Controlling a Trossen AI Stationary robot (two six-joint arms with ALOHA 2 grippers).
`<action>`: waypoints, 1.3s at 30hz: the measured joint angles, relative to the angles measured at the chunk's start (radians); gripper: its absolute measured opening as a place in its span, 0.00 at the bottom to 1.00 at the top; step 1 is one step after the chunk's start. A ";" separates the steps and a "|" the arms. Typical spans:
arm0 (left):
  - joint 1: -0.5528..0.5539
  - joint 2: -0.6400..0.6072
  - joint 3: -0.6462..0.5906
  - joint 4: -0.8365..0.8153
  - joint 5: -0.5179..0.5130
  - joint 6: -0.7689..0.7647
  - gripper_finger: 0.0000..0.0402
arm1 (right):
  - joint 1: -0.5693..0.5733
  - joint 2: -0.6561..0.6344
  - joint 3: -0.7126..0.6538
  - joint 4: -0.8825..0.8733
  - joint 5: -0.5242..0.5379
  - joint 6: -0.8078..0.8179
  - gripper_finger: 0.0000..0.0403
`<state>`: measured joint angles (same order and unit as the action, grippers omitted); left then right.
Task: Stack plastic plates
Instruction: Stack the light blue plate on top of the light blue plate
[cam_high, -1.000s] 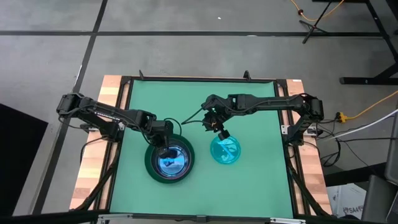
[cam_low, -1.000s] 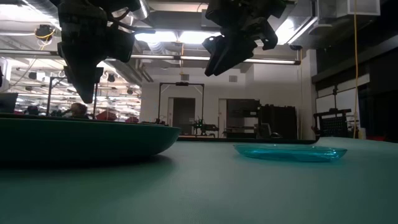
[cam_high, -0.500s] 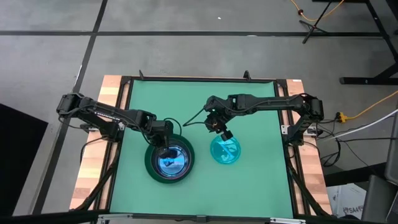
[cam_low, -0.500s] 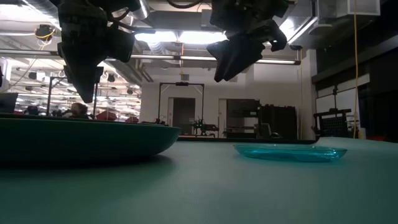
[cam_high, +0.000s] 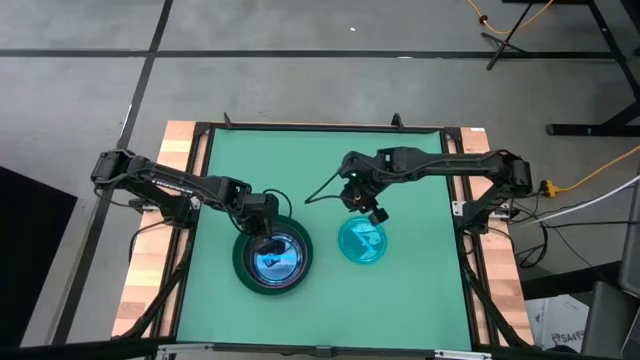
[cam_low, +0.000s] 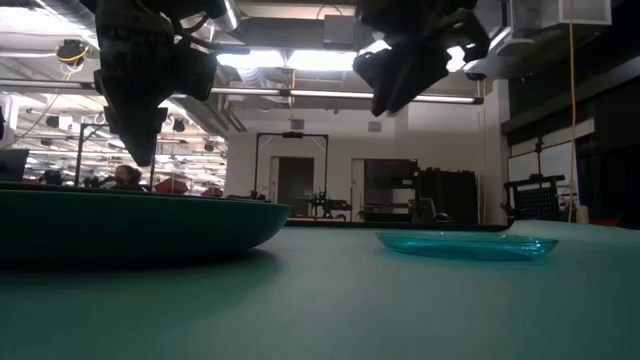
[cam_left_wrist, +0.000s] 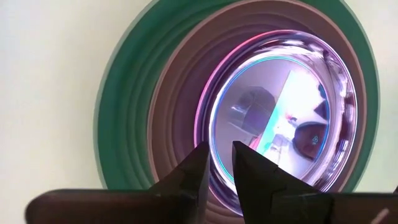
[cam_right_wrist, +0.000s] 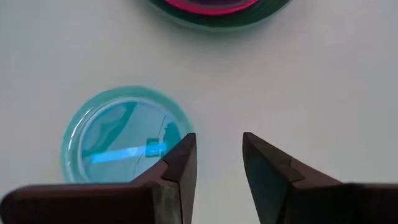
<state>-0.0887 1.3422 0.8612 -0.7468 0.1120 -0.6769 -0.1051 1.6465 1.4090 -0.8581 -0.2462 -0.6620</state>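
A stack of plastic plates (cam_high: 272, 258) rests on the green table left of centre. A large dark green plate (cam_left_wrist: 118, 124) is at the bottom, with pink ones and a small translucent one (cam_left_wrist: 280, 112) nested in it. My left gripper (cam_left_wrist: 219, 155) hangs just above the stack's far-left part (cam_low: 138, 155), pointing down, its fingers a narrow gap apart with nothing between them. A single cyan plate (cam_high: 362, 241) lies flat on the table right of the stack (cam_right_wrist: 124, 134). My right gripper (cam_right_wrist: 219, 146) is open and empty, raised beyond the cyan plate's far edge (cam_high: 375, 212).
The green mat (cam_high: 420, 290) lies bare to the right of and in front of the cyan plate. Black frame rails (cam_high: 320, 127) border the table. The low view shows the dark green plate's rim (cam_low: 150, 225) at left and the cyan plate (cam_low: 465, 244) at right.
My right gripper has risen and moved toward the table's right edge, away from the stack, staying open and empty. The cyan plate and the stack have not moved.
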 joint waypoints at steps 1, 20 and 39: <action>0.000 0.000 0.000 -0.001 0.000 0.000 0.15 | 0.000 -0.002 0.000 -0.013 0.000 -0.001 0.30; 0.000 0.000 0.000 -0.001 0.000 0.000 0.15 | -0.009 -0.003 -0.253 0.132 0.000 0.008 0.30; -0.006 0.000 0.000 0.000 -0.026 0.000 0.15 | -0.115 0.002 -0.478 0.366 -0.074 0.070 0.30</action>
<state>-0.0948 1.3422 0.8616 -0.7467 0.0856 -0.6773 -0.2200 1.6489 0.9312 -0.4916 -0.3201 -0.5924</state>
